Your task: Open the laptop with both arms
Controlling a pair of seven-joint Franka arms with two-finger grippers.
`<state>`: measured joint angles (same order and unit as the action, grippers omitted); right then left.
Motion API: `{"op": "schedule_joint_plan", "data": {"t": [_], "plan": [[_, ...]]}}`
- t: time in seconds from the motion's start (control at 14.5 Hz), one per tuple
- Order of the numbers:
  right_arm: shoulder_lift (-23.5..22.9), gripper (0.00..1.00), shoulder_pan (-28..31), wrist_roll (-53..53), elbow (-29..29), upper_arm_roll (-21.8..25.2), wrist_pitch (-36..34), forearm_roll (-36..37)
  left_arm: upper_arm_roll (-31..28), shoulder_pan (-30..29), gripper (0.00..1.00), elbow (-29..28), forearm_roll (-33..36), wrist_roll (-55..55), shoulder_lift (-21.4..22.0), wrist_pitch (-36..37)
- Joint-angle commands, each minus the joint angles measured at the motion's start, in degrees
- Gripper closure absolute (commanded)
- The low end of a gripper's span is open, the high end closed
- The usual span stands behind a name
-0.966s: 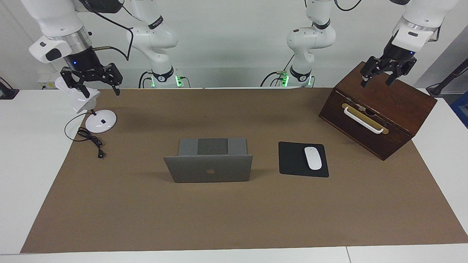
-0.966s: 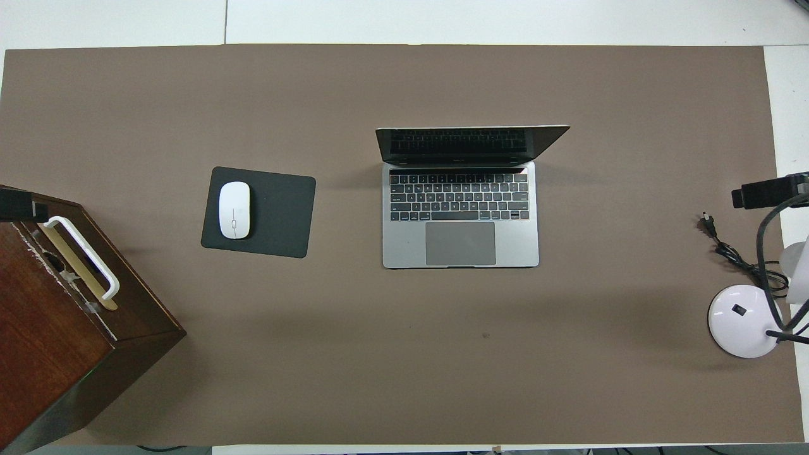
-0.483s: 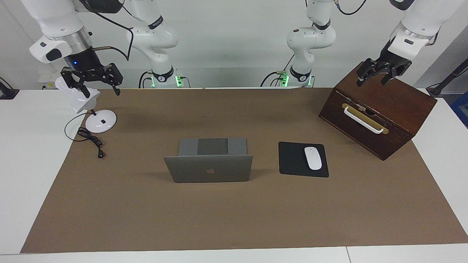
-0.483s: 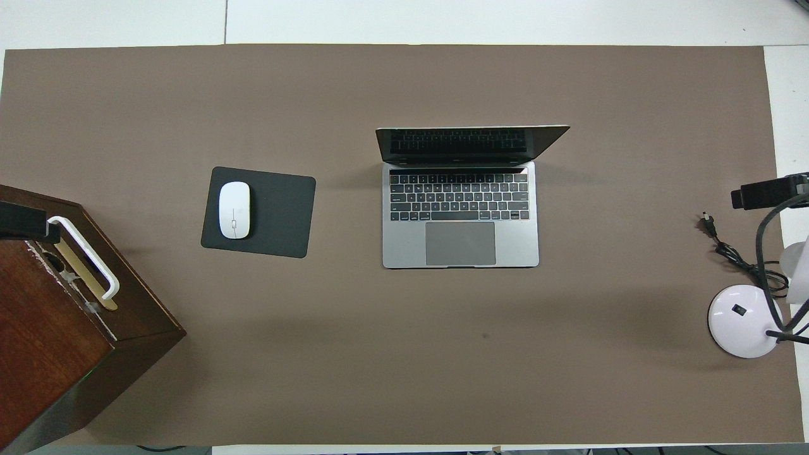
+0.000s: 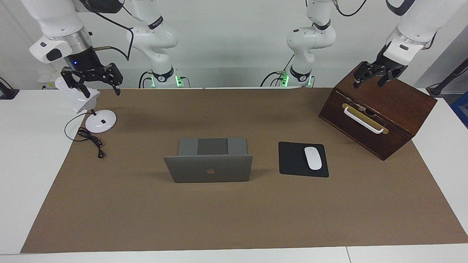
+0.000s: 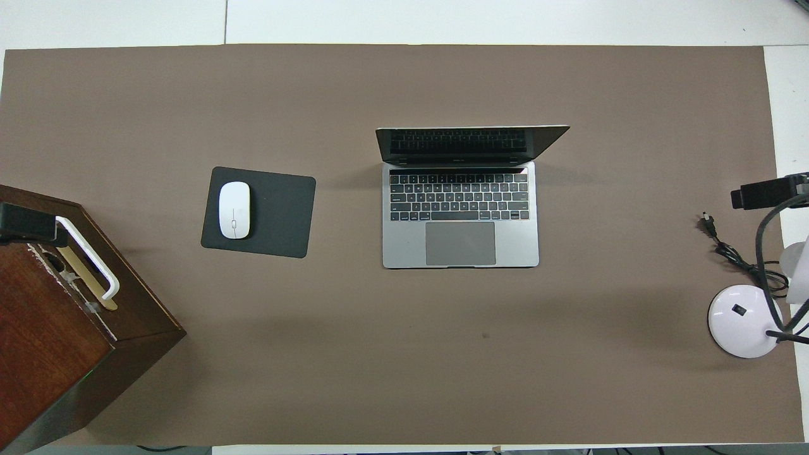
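Only the left pincer has shifted since a second ago, drawing down and toward the wall over the wooden box at the upper right of the facing frame; everything else sits as it did. Its fingers stand apart and hold nothing.

The laptop rests at the middle of the brown mat on the counter, its lid already raised roughly upright, keyboard toward the robots and logo toward the facing camera. By the look of it, the left arm is easing down and inward while the right arm keeps still.

Just beside it, toward the left arm's end, lies the black mouse pad with a white mouse on it. At the upper left of the facing frame the right pincer hangs over the desk lamp, fingers apart and empty, waiting.

To finish well, I judge each arm should move with care from its own end, so nothing sweeps over the raised lid or knocks the box or lamp.
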<state>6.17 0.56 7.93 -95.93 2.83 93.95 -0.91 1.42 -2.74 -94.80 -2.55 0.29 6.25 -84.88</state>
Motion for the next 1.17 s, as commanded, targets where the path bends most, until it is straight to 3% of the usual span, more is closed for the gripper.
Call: {"op": "schedule_joint_plan", "data": {"t": [0.0, 1.1], "plan": [[0.3, 0.0, 0.6, 0.2, -0.2, -0.4, 0.0, 1.1, 0.2, 0.3, 0.0, -1.3, 1.5, 3.3, 0.4, -1.7], [0.3, 0.0, 0.6, 0.1, -0.2, -0.4, 0.1, 1.1, 0.1, 0.2, 0.0, -2.2, 1.5, 1.5, 0.8, -2.6]]}}
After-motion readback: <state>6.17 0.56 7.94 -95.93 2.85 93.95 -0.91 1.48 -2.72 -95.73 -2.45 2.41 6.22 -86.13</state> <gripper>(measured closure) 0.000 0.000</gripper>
